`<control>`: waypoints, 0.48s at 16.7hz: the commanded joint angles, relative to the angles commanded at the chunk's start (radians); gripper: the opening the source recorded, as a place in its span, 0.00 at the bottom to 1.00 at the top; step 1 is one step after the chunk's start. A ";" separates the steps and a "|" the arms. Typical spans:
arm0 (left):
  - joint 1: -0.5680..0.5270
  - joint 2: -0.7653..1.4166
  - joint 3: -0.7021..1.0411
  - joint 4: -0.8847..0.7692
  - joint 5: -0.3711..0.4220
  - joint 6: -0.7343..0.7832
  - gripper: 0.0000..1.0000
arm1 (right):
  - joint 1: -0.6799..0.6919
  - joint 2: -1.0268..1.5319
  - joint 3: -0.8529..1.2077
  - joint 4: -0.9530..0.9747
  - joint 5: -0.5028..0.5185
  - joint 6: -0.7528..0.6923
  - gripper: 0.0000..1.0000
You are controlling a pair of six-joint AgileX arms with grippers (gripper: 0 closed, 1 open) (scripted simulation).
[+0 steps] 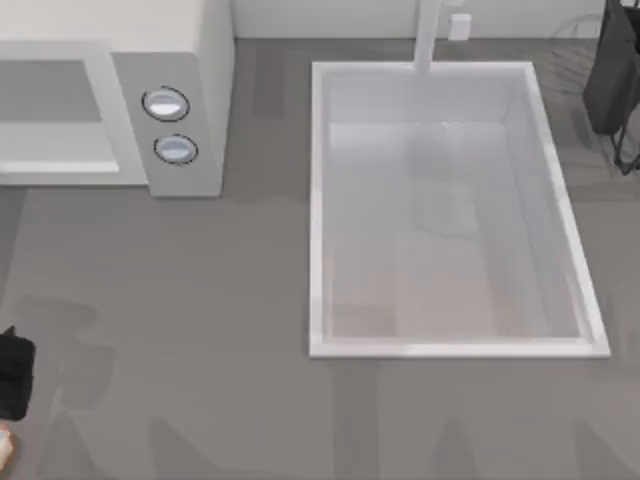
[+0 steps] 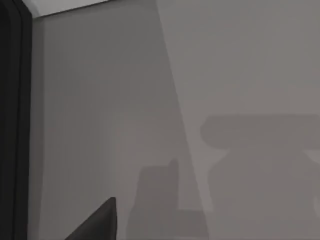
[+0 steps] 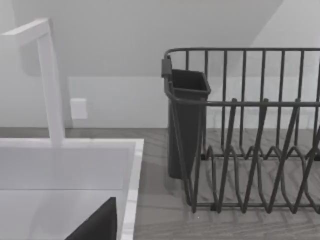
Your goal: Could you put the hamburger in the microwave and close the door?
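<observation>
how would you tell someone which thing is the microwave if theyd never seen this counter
Start at the big white sink basin in the middle of the top view and look to the far-left corner. The microwave is the boxy off-white appliance there, alone in having two round silver-blue knobs stacked on its side panel.

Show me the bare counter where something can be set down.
The widest free patch is the grey counter in front of the microwave, left of the sink. A bare strip also runs along the near edge in front of the sink. The gap between microwave and sink is narrower. The far right corner is crowded by the dish rack; the left gripper sits at the near-left edge.
</observation>
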 joint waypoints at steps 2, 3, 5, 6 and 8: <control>0.018 0.178 0.094 -0.127 0.000 0.079 1.00 | 0.000 0.000 0.000 0.000 0.000 0.000 1.00; 0.026 0.265 0.140 -0.189 0.000 0.117 1.00 | 0.000 0.000 0.000 0.000 0.000 0.000 1.00; 0.043 0.429 0.226 -0.305 0.000 0.189 1.00 | 0.000 0.000 0.000 0.000 0.000 0.000 1.00; 0.050 0.503 0.265 -0.358 0.000 0.221 1.00 | 0.000 0.000 0.000 0.000 0.000 0.000 1.00; 0.063 0.628 0.331 -0.449 0.000 0.277 1.00 | 0.000 0.000 0.000 0.000 0.000 0.000 1.00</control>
